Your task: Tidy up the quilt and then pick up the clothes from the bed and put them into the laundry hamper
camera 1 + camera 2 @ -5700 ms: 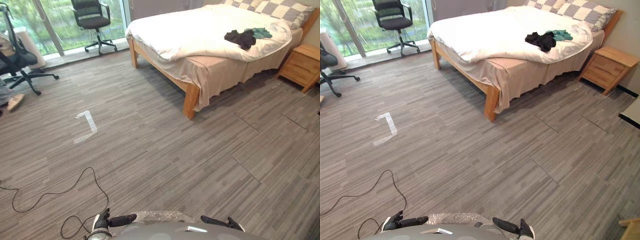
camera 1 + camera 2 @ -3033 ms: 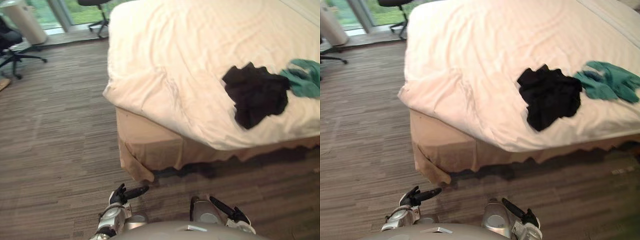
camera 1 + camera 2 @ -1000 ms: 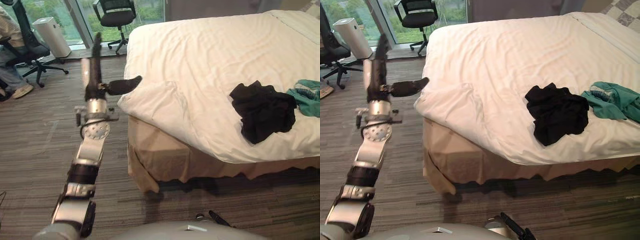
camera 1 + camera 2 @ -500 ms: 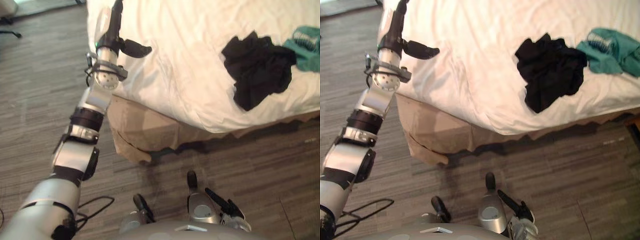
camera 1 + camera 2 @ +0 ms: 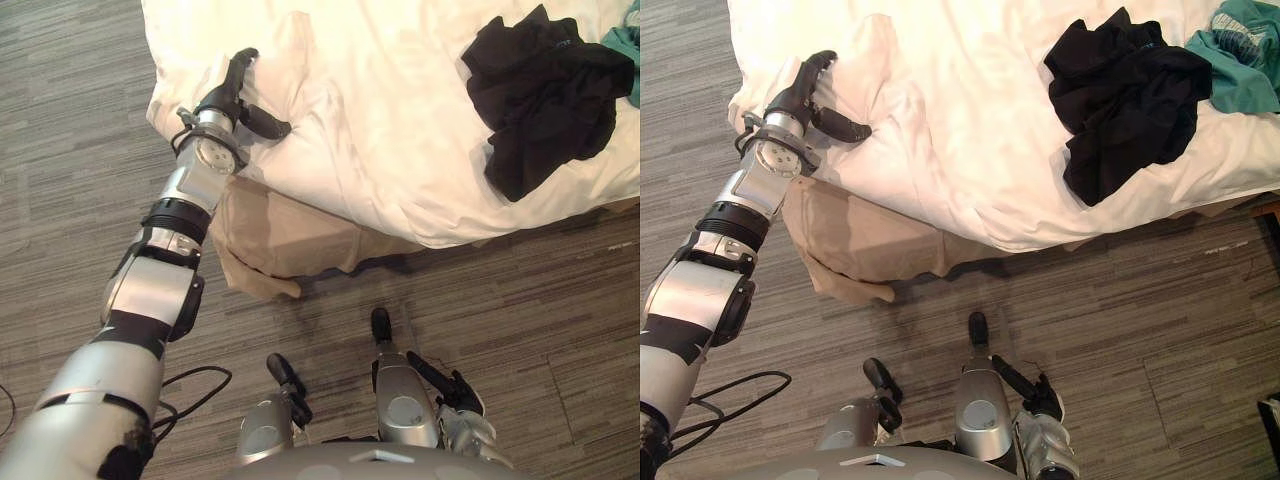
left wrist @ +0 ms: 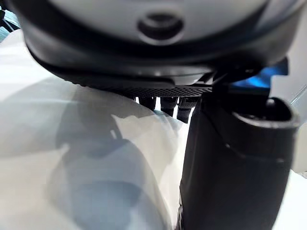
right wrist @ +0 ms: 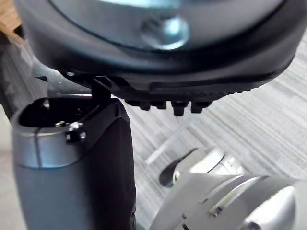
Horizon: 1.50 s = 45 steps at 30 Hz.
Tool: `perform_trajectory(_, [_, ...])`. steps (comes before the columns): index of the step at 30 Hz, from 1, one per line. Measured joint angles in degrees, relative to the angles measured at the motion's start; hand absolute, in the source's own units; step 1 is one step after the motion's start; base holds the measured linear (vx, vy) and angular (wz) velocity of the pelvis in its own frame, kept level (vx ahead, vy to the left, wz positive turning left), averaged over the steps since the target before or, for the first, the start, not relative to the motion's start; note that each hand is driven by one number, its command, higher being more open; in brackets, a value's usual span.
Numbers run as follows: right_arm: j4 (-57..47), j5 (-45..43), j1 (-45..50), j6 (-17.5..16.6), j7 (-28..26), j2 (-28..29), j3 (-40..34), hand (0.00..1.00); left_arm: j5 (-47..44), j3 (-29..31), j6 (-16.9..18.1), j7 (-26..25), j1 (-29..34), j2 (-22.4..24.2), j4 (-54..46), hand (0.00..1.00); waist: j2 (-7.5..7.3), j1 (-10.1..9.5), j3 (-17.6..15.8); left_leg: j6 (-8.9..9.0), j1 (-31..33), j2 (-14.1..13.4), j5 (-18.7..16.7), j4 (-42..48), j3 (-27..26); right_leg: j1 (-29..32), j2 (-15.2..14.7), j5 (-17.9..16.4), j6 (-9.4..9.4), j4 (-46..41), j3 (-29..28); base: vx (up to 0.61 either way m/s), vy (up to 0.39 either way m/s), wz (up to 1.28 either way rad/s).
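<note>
Two jobs remain: the left hand (image 5: 800,95) rests loose-fingered on the rumpled quilt (image 5: 970,100) corner, gripping nothing. The black clothes (image 5: 1130,90) and green garment (image 5: 1240,60) lie well right of it. The right hand (image 5: 1040,400) hangs slack.

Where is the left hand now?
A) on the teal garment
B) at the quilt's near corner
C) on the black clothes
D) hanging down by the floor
B: the left hand rests on the rumpled corner of the quilt, well apart from the black clothes.
</note>
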State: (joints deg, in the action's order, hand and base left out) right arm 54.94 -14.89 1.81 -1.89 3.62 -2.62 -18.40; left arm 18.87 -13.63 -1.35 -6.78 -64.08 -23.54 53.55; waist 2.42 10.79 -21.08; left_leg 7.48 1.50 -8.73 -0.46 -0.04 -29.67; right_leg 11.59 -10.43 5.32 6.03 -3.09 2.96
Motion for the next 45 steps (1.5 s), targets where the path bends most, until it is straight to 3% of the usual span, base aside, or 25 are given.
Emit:
perform_trajectory(5, [0.8, 0.0, -0.1, 0.0, 0.6, -0.3, -0.1, 1.00, 1.5, -4.5, 0.0, 1.2, 0.1, 0.4, -0.3, 0.00, 0.05, -0.82, 0.0, -0.09, -0.3, 0.0, -0.3, 1.1, 0.2, -0.9, -0.4, 0.0, 0.07, 0.0, 0.1, -0.01, -0.003, 0.01])
perform_trajectory(10, [1.7, 0.7, -0.1, 0.2, 0.7, -0.5, -0.8, 1.00, 1.6, -14.9, 0.2, 4.0, 7.6, -3.5, -19.0, 0.00, 0.70, -1.22, -0.2, -0.23, -1.6, 0.2, -0.4, 1.1, 3.2, -4.1, -1.0, -0.8, 1.06, 0.4, 3.0, -0.04, -0.014, 0.22])
perform_trajectory(13, [2.1, 1.0, 0.2, 0.4, 0.3, -0.7, -1.3, 1.00, 1.3, -16.9, 2.2, 6.0, 14.7, -6.8, -31.0, 0.00, 1.14, -1.49, 0.1, -0.23, -2.6, 0.8, -0.4, 0.9, 4.3, -6.4, -1.4, -1.2, 1.71, 1.6, 4.2, -0.03, -0.006, 0.21])
perform_trajectory(15, [2.8, 1.0, 0.2, 0.4, -0.3, -1.2, -1.6, 1.00, -0.2, -15.6, 4.2, 7.3, 21.6, -9.1, -38.9, 0.00, 1.76, -1.66, 0.5, -0.27, -3.4, 1.2, -0.4, 0.5, 5.2, -8.1, -1.5, -1.3, 2.06, 2.7, 5.1, -0.01, -0.018, 0.17])
perform_trajectory(18, [3.7, 1.2, 0.3, 1.0, -0.9, -1.7, -1.8, 1.00, -4.9, -8.9, 5.4, 8.3, 33.7, -8.9, -47.6, 0.00, 2.25, -2.43, 1.5, -0.18, -4.8, 1.3, -0.3, -0.3, 6.3, -10.5, -1.5, -1.3, 2.13, 3.8, 6.5, 0.02, -0.010, 0.17])
perform_trajectory(23, [5.2, 3.3, 2.0, 2.1, -2.4, -2.5, -1.3, 1.00, -8.5, 1.1, 6.5, 8.2, 50.5, -7.6, -55.4, 0.00, 1.60, -4.77, 5.8, -0.06, -5.3, 1.1, -0.2, -0.5, 8.4, -12.9, -1.1, -1.3, 2.11, 4.4, 9.6, 0.06, -0.010, 0.28])
perform_trajectory(24, [5.4, 3.4, 2.2, 2.6, -2.7, -2.8, -1.0, 1.00, -10.1, 2.9, 6.6, 8.2, 53.3, -7.6, -55.5, 1.00, 0.93, -5.50, 6.6, -0.06, -6.1, 1.1, -0.2, -0.6, 8.9, -13.9, -1.1, -1.3, 2.10, 4.4, 9.9, 0.06, 0.005, 0.11])
perform_trajectory(26, [5.5, 3.4, 2.2, 2.7, -3.3, -2.9, 0.2, 1.00, -10.6, 5.5, 7.1, 8.2, 56.9, -7.6, -55.3, 1.00, -0.38, -6.03, 7.8, -0.07, -6.7, 1.1, -0.2, -0.6, 9.3, -14.8, -1.2, -1.3, 2.05, 4.4, 11.0, 0.04, 0.001, 0.10])
perform_trajectory(29, [4.9, 3.4, 1.1, 2.7, -4.7, -2.4, 1.1, 1.00, -12.8, 10.2, 10.5, 8.4, 60.5, -6.4, -48.7, 1.00, -2.20, -6.86, 9.4, -0.09, -7.1, 1.2, -0.2, -1.1, 9.8, -15.3, -1.3, -1.6, 1.66, 4.3, 12.5, 0.02, 0.000, 0.08])
perform_trajectory(31, [4.9, 3.4, 0.8, 2.7, -4.9, -2.4, 1.1, 1.00, -12.7, 11.8, 11.0, 8.5, 60.5, -5.7, -43.8, 1.00, -2.32, -7.34, 9.5, -0.09, -7.6, 1.2, -0.2, -1.2, 9.9, -15.7, -1.3, -1.6, 1.53, 4.3, 12.6, 0.00, 0.000, 0.03])
perform_trajectory(34, [4.9, 3.2, 0.7, 2.8, -5.5, -2.8, 1.1, 1.00, -14.3, 20.7, 10.9, 8.5, 58.8, -2.3, -25.5, 1.00, -2.55, -7.55, 9.8, -0.07, -9.2, 1.0, -0.2, -1.6, 9.9, -17.1, -0.8, -2.1, 1.23, 4.3, 13.0, -0.03, -0.018, -0.05])
perform_trajectory(36, [5.1, 3.2, 0.8, 2.8, -5.5, -3.7, 1.1, 1.00, -15.1, 28.1, 8.0, 7.9, 56.9, -2.0, -14.4, 1.00, -2.72, -7.64, 10.0, 0.06, -9.9, 0.9, -0.2, -2.5, 10.1, -17.2, -0.5, -2.8, 1.47, 4.2, 13.6, -0.05, -0.044, -0.05])
perform_trajectory(37, [5.6, 3.1, 1.1, 2.8, -5.4, -4.7, 0.9, 1.00, -16.6, 34.4, 5.9, 6.2, 56.2, -2.3, -6.5, 1.00, -2.79, -7.69, 10.1, 0.32, -10.4, 1.0, 0.0, -3.0, 10.3, -17.6, -0.5, -3.3, 1.62, 4.2, 13.9, -0.04, -0.045, 0.04])
perform_trajectory(40, [7.7, 2.5, 3.6, 2.9, -5.0, -7.0, -2.0, 1.00, -16.5, 46.2, 1.9, 3.2, 58.6, -5.3, 7.1, 1.00, -2.96, -9.36, 11.8, 0.53, -10.9, 0.9, 0.1, -3.5, 10.8, -18.3, -0.4, -4.1, 1.76, 4.0, 14.3, -0.01, -0.025, 0.10])
perform_trajectory(45, [10.8, 0.2, 5.1, 3.8, -4.3, -8.6, -7.3, 1.00, -15.5, 52.8, -1.7, 3.2, 67.1, -7.4, 12.3, 1.00, -3.49, -12.11, 13.2, 0.58, -12.2, 1.2, 0.2, -3.6, 11.2, -19.7, -0.8, -4.1, 1.76, 3.9, 14.4, -0.02, 0.008, 0.12])
